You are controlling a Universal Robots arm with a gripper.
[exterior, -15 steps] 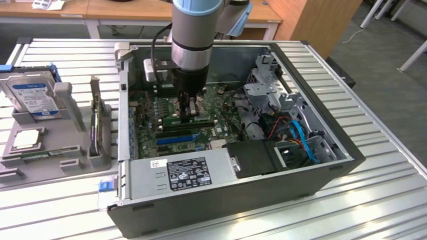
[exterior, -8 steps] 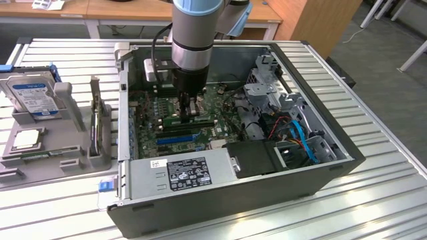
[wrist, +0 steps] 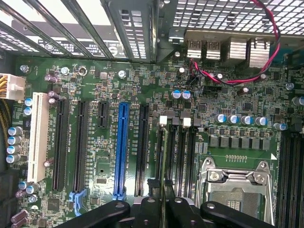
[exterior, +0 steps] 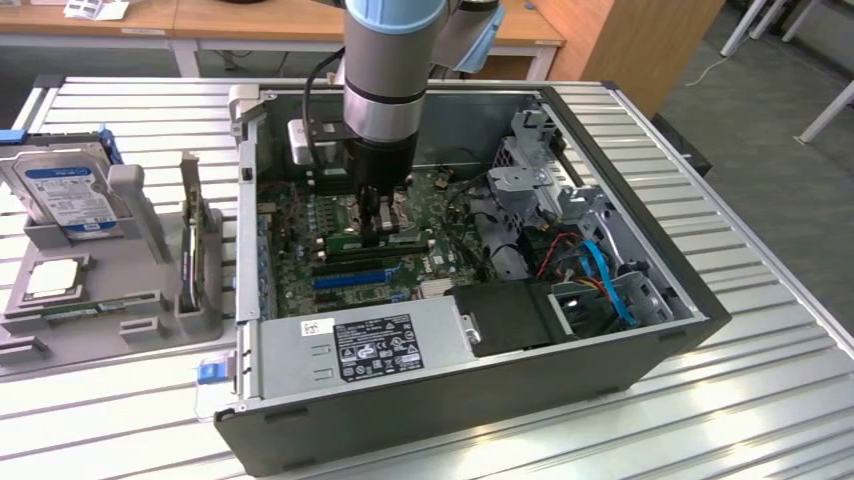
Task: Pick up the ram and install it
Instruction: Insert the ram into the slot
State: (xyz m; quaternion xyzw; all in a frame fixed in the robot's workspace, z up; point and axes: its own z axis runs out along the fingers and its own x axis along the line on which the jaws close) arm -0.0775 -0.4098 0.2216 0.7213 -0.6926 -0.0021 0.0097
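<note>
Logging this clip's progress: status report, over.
Tool shut on the ram, low inside the case. Ram at the memory slots beside the CPU socket; seating unclear. No obstruction seen.

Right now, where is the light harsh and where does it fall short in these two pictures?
Exterior view: the ribbed metal table glares with white streaks, while the inside of the computer case sits in shadow. Wrist view: bright light washes out the gaps between the slot covers; the motherboard is evenly lit; the gripper is a dark shape.
</note>
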